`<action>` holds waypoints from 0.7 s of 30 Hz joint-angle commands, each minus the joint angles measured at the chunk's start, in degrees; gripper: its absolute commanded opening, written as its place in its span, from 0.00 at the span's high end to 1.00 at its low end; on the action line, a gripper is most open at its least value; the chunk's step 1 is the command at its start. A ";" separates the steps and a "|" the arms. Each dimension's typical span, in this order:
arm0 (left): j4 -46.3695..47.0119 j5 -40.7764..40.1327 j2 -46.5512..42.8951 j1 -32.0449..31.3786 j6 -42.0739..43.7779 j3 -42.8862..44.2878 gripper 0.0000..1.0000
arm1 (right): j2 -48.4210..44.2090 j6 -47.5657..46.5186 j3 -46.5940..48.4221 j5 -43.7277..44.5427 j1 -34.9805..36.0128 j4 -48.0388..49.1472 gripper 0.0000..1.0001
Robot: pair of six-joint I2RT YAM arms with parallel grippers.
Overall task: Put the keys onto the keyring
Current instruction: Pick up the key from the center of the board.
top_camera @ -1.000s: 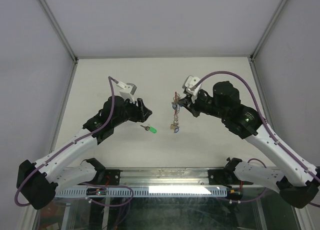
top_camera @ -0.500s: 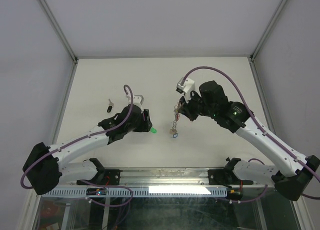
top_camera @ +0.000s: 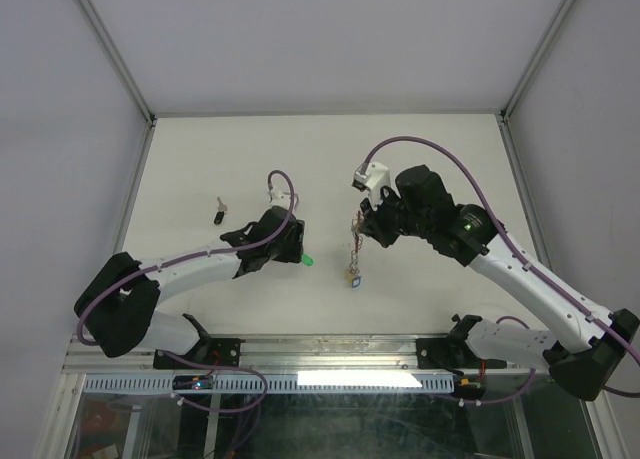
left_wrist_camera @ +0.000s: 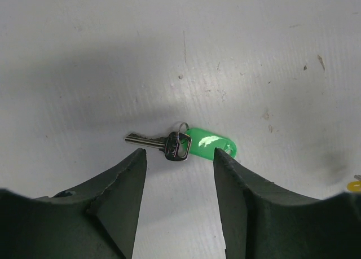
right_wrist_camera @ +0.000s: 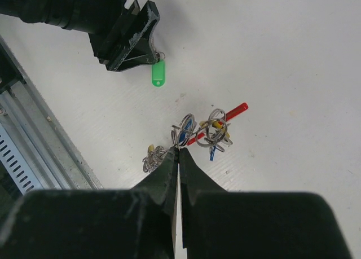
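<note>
Keyring (right_wrist_camera: 200, 132): hangs pinched in the right gripper (right_wrist_camera: 178, 150), caught by one silvery ring right at the fingertips. Closed there to a hairline slit at the jaws, with nothing but that ring wire between them. Spreads just ahead of the tips as a loose bunch of wire loops, with a red plastic bar (right_wrist_camera: 221, 121) slanting away beyond them and a yellow-capped key (right_wrist_camera: 150, 150) hooked on to the left of the tips. Seen from above, dangles as a short chain straight below the closed jaws and ends lowest in a small blue-framed tag (top_camera: 354, 277), close over the table (top_camera: 200, 159); cannot tell whether touching it.

Green key (left_wrist_camera: 179, 145): lies flat on the table just ahead of the left gripper (top_camera: 296, 249), centred on the gap and touched by neither finger. Points its silver blade toward the left-hand finger (left_wrist_camera: 121, 180), carries a dark head in the middle and a small wire loop, then a bright green plastic fob reaching toward the other finger. About half open at the jaws here, gripping nothing, tips low beside the key.

From the right wrist, shows again as a green fob far ahead of the closed jaws and off to their left, at the tips of the other gripper.

Black-capped key (top_camera: 219, 215): rests alone on the table, well apart from both pairs of jaws, out past the left arm on the side away from the hanging bunch
</note>
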 commanded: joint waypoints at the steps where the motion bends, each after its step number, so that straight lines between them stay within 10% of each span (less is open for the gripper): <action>1: 6.48 1.94 1.65 0.77 2.06 0.98 0.52 | -0.41 0.97 1.00 -0.35 0.25 2.39 1.00; 21: 11.05 7.34 7.88 2.81 4.14 -0.78 0.63 | 1.02 1.53 0.90 -1.70 0.27 2.93 1.00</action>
